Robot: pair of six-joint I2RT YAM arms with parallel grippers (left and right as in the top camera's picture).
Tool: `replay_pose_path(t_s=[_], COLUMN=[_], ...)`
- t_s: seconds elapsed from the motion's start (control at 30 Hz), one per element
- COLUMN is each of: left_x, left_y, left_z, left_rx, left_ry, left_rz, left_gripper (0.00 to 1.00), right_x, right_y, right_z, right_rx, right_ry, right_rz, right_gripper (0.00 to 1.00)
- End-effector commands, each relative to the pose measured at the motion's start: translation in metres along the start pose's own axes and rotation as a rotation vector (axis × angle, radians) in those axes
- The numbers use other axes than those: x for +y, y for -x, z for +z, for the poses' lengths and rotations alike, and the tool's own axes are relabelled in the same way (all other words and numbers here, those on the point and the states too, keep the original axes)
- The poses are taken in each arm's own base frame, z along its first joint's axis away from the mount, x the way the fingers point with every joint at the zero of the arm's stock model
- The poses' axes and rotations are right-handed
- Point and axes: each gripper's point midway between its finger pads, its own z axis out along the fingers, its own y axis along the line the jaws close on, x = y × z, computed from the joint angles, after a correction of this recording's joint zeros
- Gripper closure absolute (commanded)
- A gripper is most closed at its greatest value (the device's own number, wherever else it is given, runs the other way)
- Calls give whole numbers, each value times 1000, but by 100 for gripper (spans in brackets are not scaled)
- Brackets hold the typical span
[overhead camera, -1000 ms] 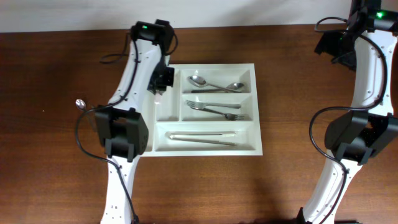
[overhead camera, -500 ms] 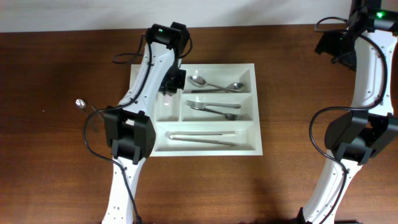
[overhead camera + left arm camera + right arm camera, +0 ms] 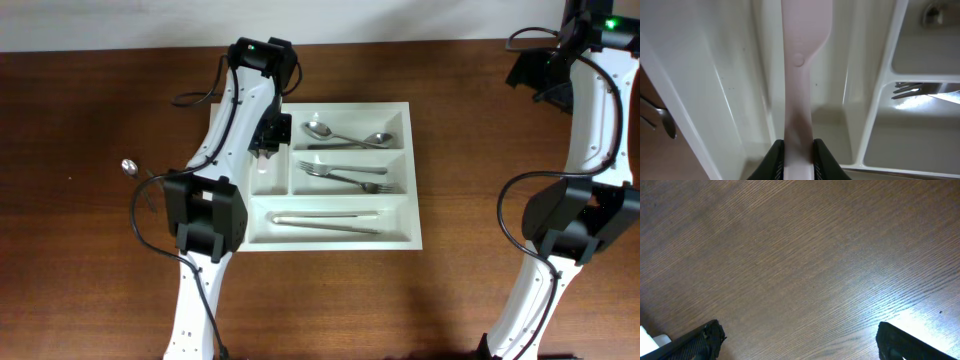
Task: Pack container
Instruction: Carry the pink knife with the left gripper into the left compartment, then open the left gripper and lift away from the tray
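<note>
1. The container [image 3: 340, 243] lies flat at the middle of the worktop [image 3: 100, 260], its three long compartments already holding spoons [image 3: 345, 133], forks [image 3: 345, 173] and a pair of long pale pieces [image 3: 325, 220].
2. We see the left end effector [image 3: 270, 138] poised over the two narrow upright compartments on the tray's left side, apparently the one nearer the forks.
3. In the wrist view the left end effector [image 3: 799, 150] is clenched on the handle of a pale plastic utensil [image 3: 799, 75], which runs lengthwise along that narrow slot. Whether its far end touches the tray floor we cannot tell.
4. We judge the step in hand to be the placing of this utensil. To do it well we would keep the piece parallel to the slot walls, lower until it rests on the floor, and only then let go — a drop from height could bounce it across the divider.
5. We would lift straight up afterwards, so the fingers do not drag the handle or nudge the tray wall [image 3: 715, 100].
6. Further out, two loose spoons lie on the worktop to the tray's left — likely to be packed next.
7. The right end effector [image 3: 800, 342] hangs released, jaws wide, over bare wood well apart from the tray.
</note>
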Motion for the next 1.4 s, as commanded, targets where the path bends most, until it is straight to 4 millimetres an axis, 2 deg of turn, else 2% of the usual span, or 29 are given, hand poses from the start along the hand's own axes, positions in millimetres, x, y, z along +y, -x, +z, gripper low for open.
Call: replay_pose_path(t_s=[0.0, 0.3, 0.33, 0.37, 0.4, 0.47, 0.7, 0.83, 0.93, 1.07, 1.2, 1.3, 1.33, 1.37], left_x=[-5, -4, -4, -5, -5, -5, 0, 18, 49, 108, 158, 183, 190, 196], left_y=[-8, -11, -10, -7, -5, -1, 22, 42, 55, 64, 55, 45, 43, 41], left_z=[11, 19, 19, 19, 19, 19, 17, 3, -12, -24, -15, -2, 4, 10], left_rx=[44, 66, 62, 49, 42, 29, -57, -132, -182, -213, -175, -133, -121, -109], left_ry=[12, 19, 18, 16, 15, 11, -12, -38, -65, -98, -92, -63, -53, -47], left_rz=[-13, -11, -12, -12, -13, -16, -42, -117, -296, -579, -719, -774, -788, -800], left_gripper=[98, 98, 95, 52, 27, 8, 7, 9, 9, 10, 11, 11, 16, 16], right_x=[3, 3, 3, 3, 3, 3, 3, 3, 3, 3, 3, 3, 3, 3], right_y=[3, 3, 3, 3, 3, 3, 3, 3, 3, 3, 3, 3, 3, 3], right_z=[-13, -13, -13, -13, -13, -13, -13, -13, -13, -13, -13, -13, -13, -13], right_rx=[-24, -24, -24, -24, -24, -24, -24, -24, -24, -24, -24, -24, -24, -24], right_ry=[10, 10, 10, 10, 10, 10, 10, 10, 10, 10, 10, 10, 10, 10], right_rz=[2, 2, 2, 2, 2, 2, 2, 2, 2, 2, 2, 2, 2, 2], right_gripper=[1, 1, 1, 1, 1, 1, 1, 1, 1, 1, 1, 1, 1, 1])
